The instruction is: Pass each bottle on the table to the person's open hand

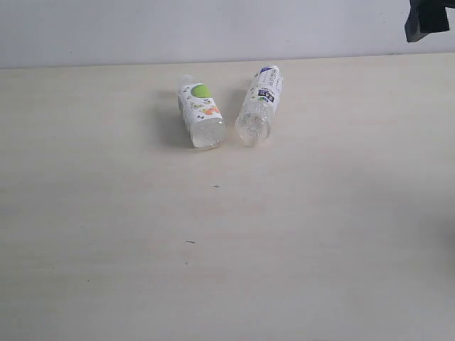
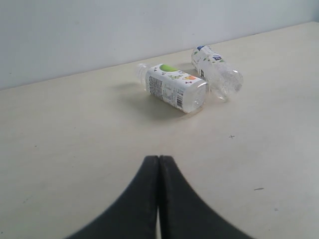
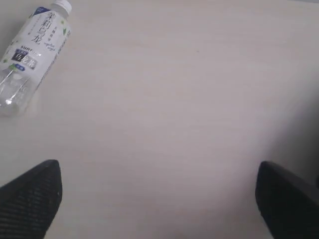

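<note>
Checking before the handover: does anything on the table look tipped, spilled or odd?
Both bottles lie on their sides: the green-labelled bottle and the white-and-blue bottle, side by side on the table. No spill shows.

Green-and-white labelled bottle [image 1: 200, 112]: clear plastic, lying on its side on the pale cream table [image 1: 213, 270], base toward the exterior camera. White-and-blue labelled bottle [image 1: 259, 105]: clear, also on its side, near the first but apart.

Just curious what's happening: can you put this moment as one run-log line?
on table: green-labelled bottle, blue-labelled bottle, both lying | left gripper: shut, empty | right gripper: open, empty | person's hand: not in view
</note>
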Available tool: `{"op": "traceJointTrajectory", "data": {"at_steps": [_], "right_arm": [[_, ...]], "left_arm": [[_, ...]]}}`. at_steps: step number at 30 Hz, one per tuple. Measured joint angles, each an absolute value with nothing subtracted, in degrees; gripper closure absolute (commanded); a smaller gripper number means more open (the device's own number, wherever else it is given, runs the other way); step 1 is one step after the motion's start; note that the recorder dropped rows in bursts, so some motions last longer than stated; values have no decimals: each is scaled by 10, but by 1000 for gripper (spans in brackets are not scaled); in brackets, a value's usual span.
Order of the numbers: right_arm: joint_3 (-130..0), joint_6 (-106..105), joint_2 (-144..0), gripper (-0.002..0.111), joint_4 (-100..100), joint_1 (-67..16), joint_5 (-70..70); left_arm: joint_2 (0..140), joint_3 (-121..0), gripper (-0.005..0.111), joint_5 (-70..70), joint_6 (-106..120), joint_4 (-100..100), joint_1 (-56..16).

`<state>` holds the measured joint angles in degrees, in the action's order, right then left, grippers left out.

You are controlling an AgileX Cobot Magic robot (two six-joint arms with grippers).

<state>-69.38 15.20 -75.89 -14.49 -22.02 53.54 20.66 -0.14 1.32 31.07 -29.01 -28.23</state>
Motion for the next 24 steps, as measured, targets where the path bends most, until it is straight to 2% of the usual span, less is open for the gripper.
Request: {"op": "traceJointTrajectory", "data": {"at_steps": [11,24], "right_arm": [[-694,50,-722,8,-7,-220,562],[-694,43,-722,8,16,-220,554]], "left_arm": [[207,-1,107,13,311,-290,-282],[207,-1,107,13,311,-290,-282]]}}
